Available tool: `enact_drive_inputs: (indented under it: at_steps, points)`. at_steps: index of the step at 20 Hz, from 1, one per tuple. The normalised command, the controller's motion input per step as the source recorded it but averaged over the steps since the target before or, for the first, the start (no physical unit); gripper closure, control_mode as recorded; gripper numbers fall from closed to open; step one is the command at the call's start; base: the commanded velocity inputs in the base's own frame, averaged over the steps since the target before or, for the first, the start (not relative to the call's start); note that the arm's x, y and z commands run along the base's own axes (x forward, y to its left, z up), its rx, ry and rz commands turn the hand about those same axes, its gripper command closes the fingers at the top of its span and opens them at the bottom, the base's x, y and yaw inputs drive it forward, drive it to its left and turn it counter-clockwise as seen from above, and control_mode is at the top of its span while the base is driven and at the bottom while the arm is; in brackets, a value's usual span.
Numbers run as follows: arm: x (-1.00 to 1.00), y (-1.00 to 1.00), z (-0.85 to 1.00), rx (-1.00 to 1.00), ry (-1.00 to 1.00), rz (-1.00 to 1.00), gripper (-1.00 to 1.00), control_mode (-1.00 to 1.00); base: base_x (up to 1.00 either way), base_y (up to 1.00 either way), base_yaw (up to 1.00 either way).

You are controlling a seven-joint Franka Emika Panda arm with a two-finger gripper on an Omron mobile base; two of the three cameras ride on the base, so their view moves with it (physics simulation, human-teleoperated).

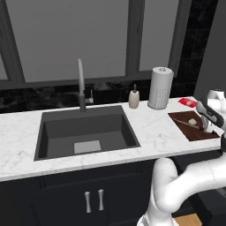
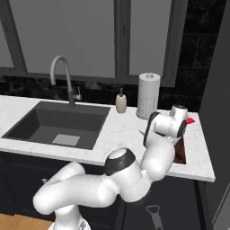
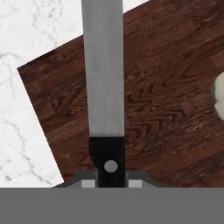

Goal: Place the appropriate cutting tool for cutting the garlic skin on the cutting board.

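Note:
A knife point(image 3: 104, 70) with a long grey blade and a black riveted handle runs up the middle of the hand view. My gripper point(image 3: 111, 183) is shut on the handle, low over the dark reddish-brown cutting board point(image 3: 170, 109). The pale garlic point(image 3: 218, 97) peeks in at the right edge, apart from the blade. In the left base view the board point(image 1: 187, 130) lies at the counter's right end, with the garlic point(image 1: 193, 121) on it and the knife point(image 1: 185, 122) slanting across it. My gripper point(image 1: 206, 127) is at the board's right side. I cannot tell if the blade touches the wood.
A paper-towel roll point(image 1: 160, 88) and a soap bottle point(image 1: 134, 98) stand behind the board. A small red flat item point(image 1: 187, 102) lies at the back right. The dark sink point(image 1: 86, 132) with its faucet point(image 1: 81, 86) is to the left. The counter's front edge runs just before the board.

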Motion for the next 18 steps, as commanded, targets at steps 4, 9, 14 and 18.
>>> enact_drive_inputs:
  at_steps: [4,9,14,18]
  points:
    - [0.0,0.31,-0.72,0.0,0.05,0.06,-1.0,-1.0,0.0,0.0,0.0]
    - [-0.23,0.02,-0.23,0.01,0.0,0.03,-1.0,-1.0,0.0,0.0,0.0]
    - [-0.54,0.04,0.46,0.0,-0.01,0.0,-1.0,-1.0,0.0,0.0,0.0]
    - [-0.38,0.54,0.56,0.0,-0.03,0.0,-1.0,-1.0,0.0,0.0,0.0]
